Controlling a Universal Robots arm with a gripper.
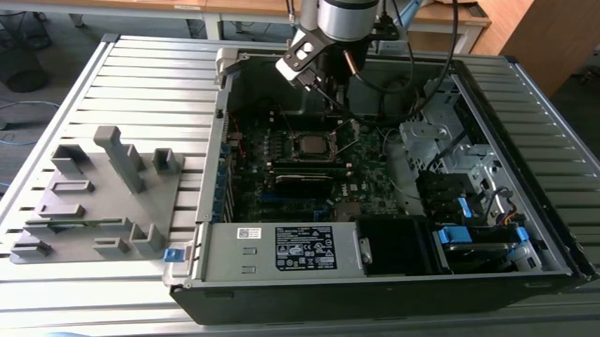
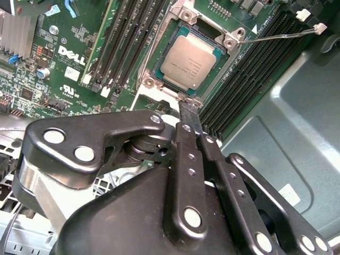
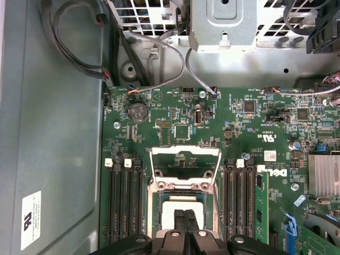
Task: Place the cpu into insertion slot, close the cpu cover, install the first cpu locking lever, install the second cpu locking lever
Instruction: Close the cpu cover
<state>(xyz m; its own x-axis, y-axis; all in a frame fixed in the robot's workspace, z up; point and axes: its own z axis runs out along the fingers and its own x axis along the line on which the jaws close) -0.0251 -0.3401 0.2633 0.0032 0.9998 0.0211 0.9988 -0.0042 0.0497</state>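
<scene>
- One tool (image 2: 188, 106) is hanging over the motherboard (image 3: 175, 114) inside the open computer case (image 1: 375, 302). Its two black fingers are pressing together with nothing between them, and the tips are sitting at the silvery rim of the insertion slot (image 2: 150, 81).
- The cpu (image 2: 188, 62) is lying flat in the slot near the middle of the motherboard, between two banks of long black memory slots (image 2: 127, 42).
- The cpu cover (image 3: 186, 153) is standing raised at the slot edge nearest the tool, so closing it is judged to be the step in hand.
- Doing this well is calling for an even push on the frame, keeping the tips off the chip top and clear of the wire lever (image 2: 276, 36) that is reaching out over the memory slots.
- The chip top is showing dull grey metal with a green border. The cover is showing as thin bright metal with a square window, and the lever as a slim rod.
</scene>
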